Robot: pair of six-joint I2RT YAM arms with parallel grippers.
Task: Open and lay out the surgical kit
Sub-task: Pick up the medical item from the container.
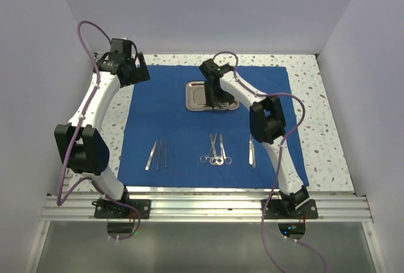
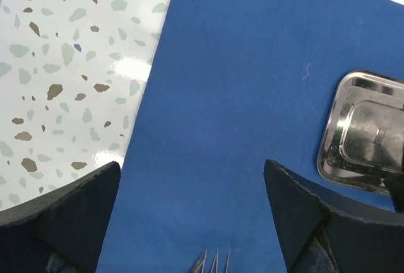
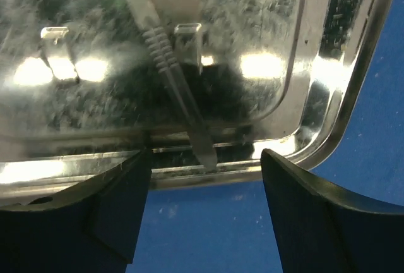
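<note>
The blue cloth [image 1: 170, 115] lies spread flat on the speckled table [image 1: 315, 96]; the steel tray [image 1: 196, 93] sits on it toward 12 o'clock from the cloth's middle; the right claw [image 1: 219, 102] hangs low over the tray's 3 o'clock side, its jaws apart, its fingers [image 3: 113, 203] straddling the tip of a slim ridged tool [image 3: 170, 77] lying in the tray, not pressing it; the left claw [image 1: 136, 71] hovers at the cloth's 10 o'clock corner, spread wide with nothing between its jaws; toward 6 o'clock a row lies on the cloth: tweezers [image 1: 151, 155] at 7 o'clock, scissors [image 1: 215, 150] at 6 o'clock, two thin instruments [image 1: 252, 151] at 5 o'clock.
</note>
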